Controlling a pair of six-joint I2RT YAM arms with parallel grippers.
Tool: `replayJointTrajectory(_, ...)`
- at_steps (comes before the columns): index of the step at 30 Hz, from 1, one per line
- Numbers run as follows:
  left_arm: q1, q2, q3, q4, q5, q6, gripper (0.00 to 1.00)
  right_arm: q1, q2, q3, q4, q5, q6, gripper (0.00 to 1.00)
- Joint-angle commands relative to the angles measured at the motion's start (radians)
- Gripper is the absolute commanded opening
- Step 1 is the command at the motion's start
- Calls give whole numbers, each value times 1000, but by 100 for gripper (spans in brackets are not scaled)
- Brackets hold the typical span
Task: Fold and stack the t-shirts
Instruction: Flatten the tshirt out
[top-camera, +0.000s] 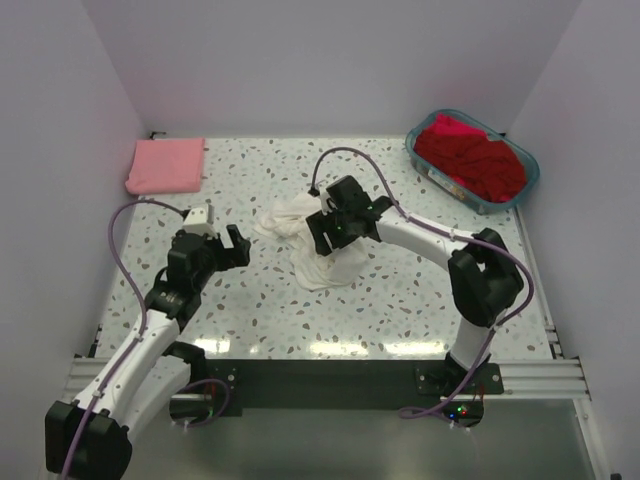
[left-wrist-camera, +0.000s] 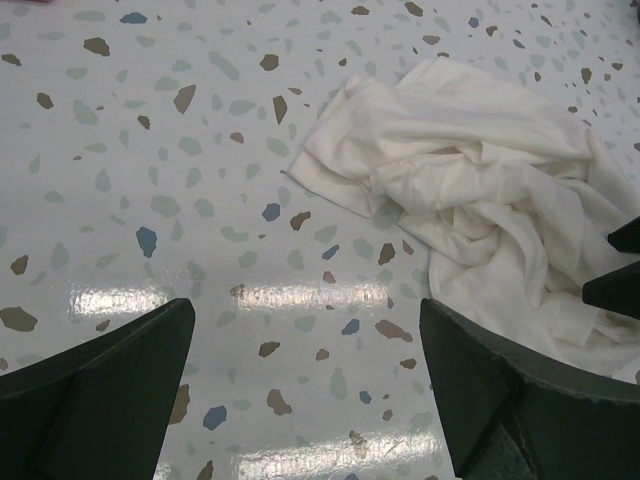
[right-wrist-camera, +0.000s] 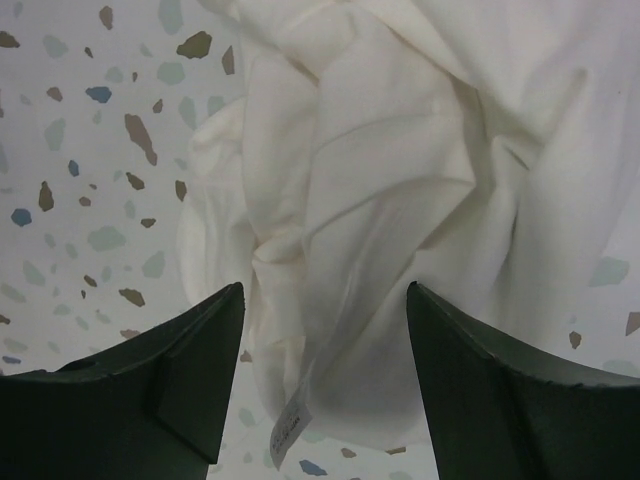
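Right gripper (right-wrist-camera: 325, 300), jaws apart, hangs just above the one crumpled white t-shirt (top-camera: 330, 268) mid-worktop (top-camera: 400, 300); left gripper (left-wrist-camera: 305, 320), jaws wide apart, hovers over the speckled surface beside it. One pink t-shirt (top-camera: 165, 165) lies folded at the far left corner. One teal basket (top-camera: 440, 180) at the far right holds heaped red t-shirts (top-camera: 475, 160), number unclear. Pale walls enclose three sides

The bench (top-camera: 400, 290) is smooth and glossy, a speckled stone-look top that mirrors the lights. The white shirt (left-wrist-camera: 470, 190) is thin, matt cloth, soft and creased; the pink shirt (top-camera: 166, 165) and red shirts (top-camera: 475, 160) are matt cloth too. The basket (top-camera: 455, 187) is shiny teal plastic, and the left hand (left-wrist-camera: 305, 390) has dull, dark fingers (left-wrist-camera: 100, 390).
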Motion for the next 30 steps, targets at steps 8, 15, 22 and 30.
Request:
replayJointTrajectory(8,-3,6,0,61,10,-6,100,-5,-54,-59,-24,245,22,68)
replayJointTrajectory(15,-3,23,-2,76,32,2,100,-61,-180,-223,9,288,38,67)
replayJointTrajectory(22,-3,43,-12,128,77,2,100,-178,-226,-371,143,44,122,66)
replayJointTrajectory(30,-5,81,4,173,125,-9,100,-180,-162,-192,193,-258,140,0)
